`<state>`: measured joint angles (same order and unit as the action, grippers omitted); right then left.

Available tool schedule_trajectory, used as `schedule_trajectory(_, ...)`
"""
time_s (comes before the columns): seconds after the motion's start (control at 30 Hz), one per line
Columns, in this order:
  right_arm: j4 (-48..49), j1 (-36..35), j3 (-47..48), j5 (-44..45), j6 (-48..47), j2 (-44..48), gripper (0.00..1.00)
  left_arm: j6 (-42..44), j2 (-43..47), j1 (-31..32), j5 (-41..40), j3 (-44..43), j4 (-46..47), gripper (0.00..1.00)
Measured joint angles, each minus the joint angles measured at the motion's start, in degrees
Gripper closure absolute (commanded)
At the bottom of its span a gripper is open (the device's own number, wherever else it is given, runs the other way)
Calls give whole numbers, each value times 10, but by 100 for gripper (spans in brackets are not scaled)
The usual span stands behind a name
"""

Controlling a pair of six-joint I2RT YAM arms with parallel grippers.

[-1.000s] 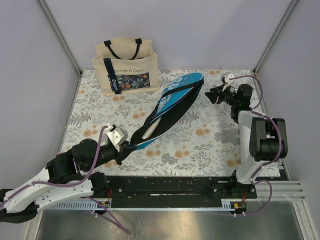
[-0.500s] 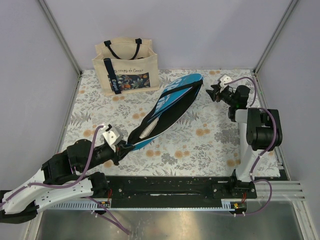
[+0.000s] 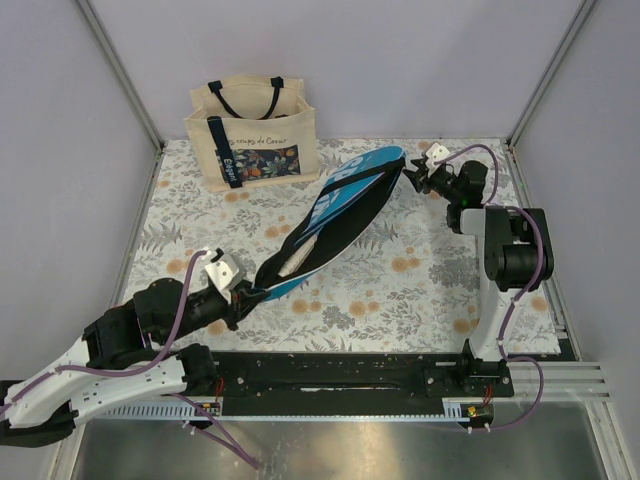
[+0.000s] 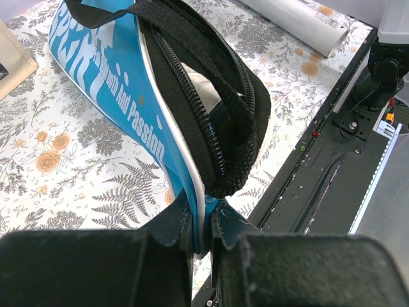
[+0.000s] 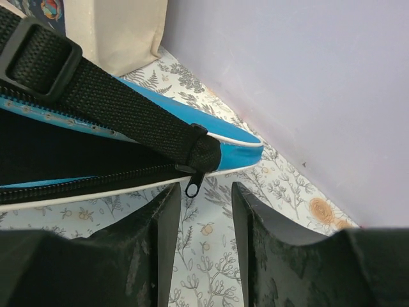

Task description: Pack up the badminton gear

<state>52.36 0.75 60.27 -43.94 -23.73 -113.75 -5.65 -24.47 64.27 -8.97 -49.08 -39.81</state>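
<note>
So, right claw (image 5: pixel 203 195) just reached the case (image 3: pixel 345 205) tip, open around the zipper pull (image 5: pixel 193 186) (touching? unclear); left claw (image 4: pixel 203 220) clamps the tail, ready for zipping.

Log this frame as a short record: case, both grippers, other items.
case: blue case, zip open, lying diagonally
left arm: left gripper shut on its narrow near end
right arm: right gripper open, zipper pull at its fingertips, not gripped
tube: white tube lying outside the case
tote: beige tote upright, far left
</note>
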Motion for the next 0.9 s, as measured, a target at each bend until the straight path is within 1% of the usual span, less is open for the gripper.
schedule_trajectory(0.1, -1, -5, 7, 7, -10, -3, 57, 0, 0, 0, 0, -1, 0, 88)
schedule_trajectory(0.37, -15, -30, 12, 27, -48, -12, 57, 0, -5, 0, 0, -7, 0, 88)
schedule_trajectory(0.67, -17, -37, 12, 56, -91, -12, 59, 0, -9, 0, 0, -8, 0, 88)
schedule_trajectory(0.9, -21, -42, 12, 73, -125, -12, 63, 0, -16, -1, 2, -10, 0, 88)
